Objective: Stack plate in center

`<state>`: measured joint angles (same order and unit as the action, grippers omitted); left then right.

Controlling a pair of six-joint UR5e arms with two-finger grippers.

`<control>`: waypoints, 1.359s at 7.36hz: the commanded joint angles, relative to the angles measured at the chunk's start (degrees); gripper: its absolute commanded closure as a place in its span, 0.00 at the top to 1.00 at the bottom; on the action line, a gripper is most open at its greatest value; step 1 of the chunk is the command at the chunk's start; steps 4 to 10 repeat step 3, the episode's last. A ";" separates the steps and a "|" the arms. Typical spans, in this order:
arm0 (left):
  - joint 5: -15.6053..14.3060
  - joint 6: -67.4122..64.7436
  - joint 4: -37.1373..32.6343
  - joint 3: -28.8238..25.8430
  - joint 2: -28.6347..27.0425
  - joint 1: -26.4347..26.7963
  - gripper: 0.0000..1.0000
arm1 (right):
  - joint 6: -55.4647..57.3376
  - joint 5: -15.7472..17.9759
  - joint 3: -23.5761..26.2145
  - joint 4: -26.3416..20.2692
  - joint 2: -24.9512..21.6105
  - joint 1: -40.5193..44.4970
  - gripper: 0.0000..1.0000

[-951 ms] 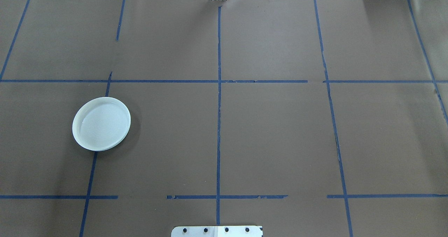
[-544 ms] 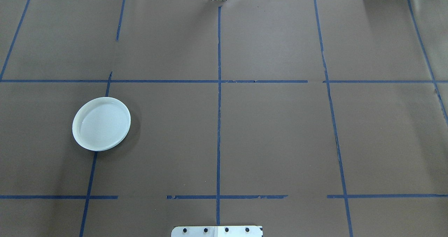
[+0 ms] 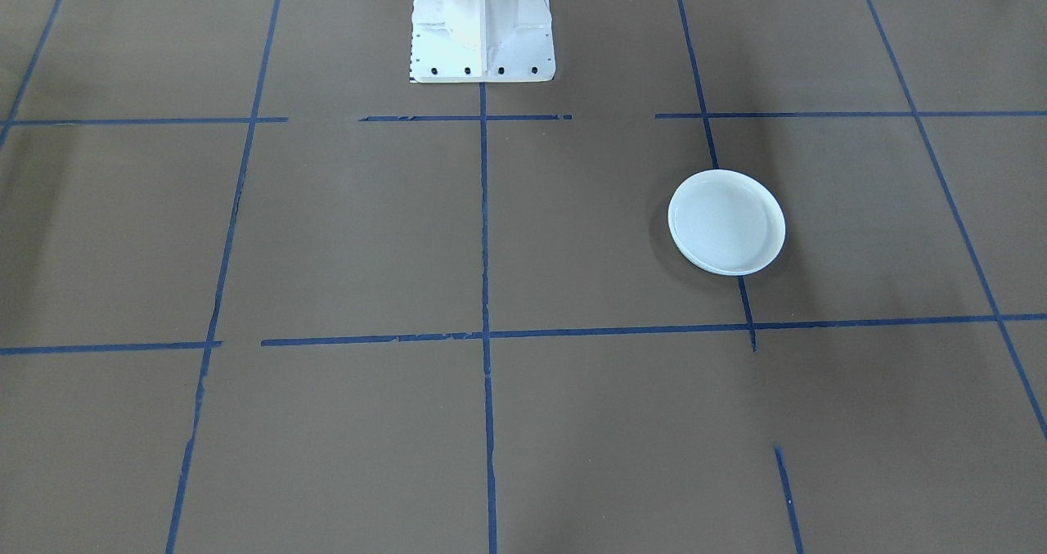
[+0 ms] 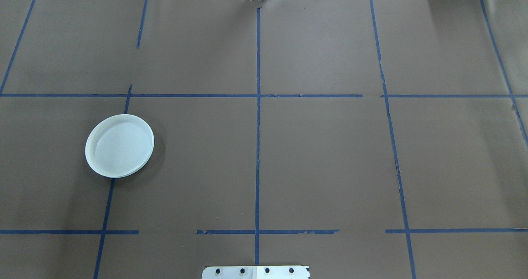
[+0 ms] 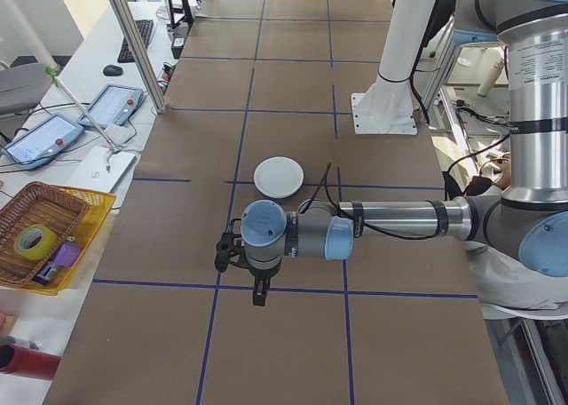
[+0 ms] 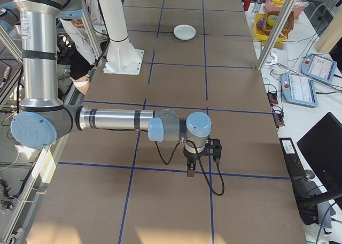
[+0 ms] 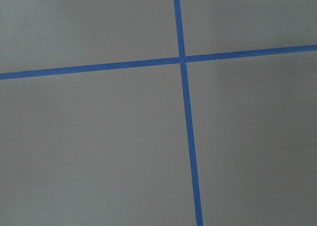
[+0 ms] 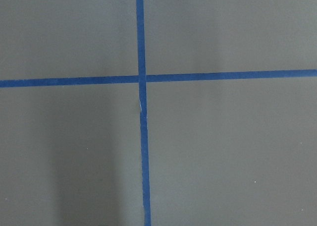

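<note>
A round, shallow, pale blue-grey plate [image 4: 119, 146] lies alone on the brown table, left of the middle in the overhead view, over a blue tape line. A second rim line shows along its near edge. The same plate [image 3: 726, 222] appears in the front view and in both side views [image 5: 279, 176] [image 6: 184, 31]. My left gripper [image 5: 256, 291] hangs over a tape crossing, well short of the plate. My right gripper [image 6: 190, 172] hangs far from it at the other end. Both show only in the side views, so I cannot tell if they are open or shut.
Blue tape lines [image 4: 258, 147] divide the table into squares. The white robot pedestal [image 3: 481, 22] stands at the middle of the robot's edge. A yellow tray with a wicker basket [image 5: 44, 236] and tablets [image 5: 111, 106] sit beyond the far edge. A person [image 6: 80, 38] sits behind the robot.
</note>
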<state>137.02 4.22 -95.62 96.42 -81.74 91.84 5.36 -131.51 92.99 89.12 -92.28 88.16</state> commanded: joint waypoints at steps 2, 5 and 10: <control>0.00 0.00 0.00 -0.27 -0.08 0.00 1.00 | 0.00 0.02 0.00 0.00 0.00 0.00 1.00; 0.00 0.00 0.00 -0.27 -0.17 0.00 1.00 | -0.08 -0.06 0.00 0.00 0.00 0.00 1.00; 0.00 0.00 0.00 -0.27 -0.17 0.00 1.00 | -0.08 -0.06 0.00 0.00 0.00 0.00 1.00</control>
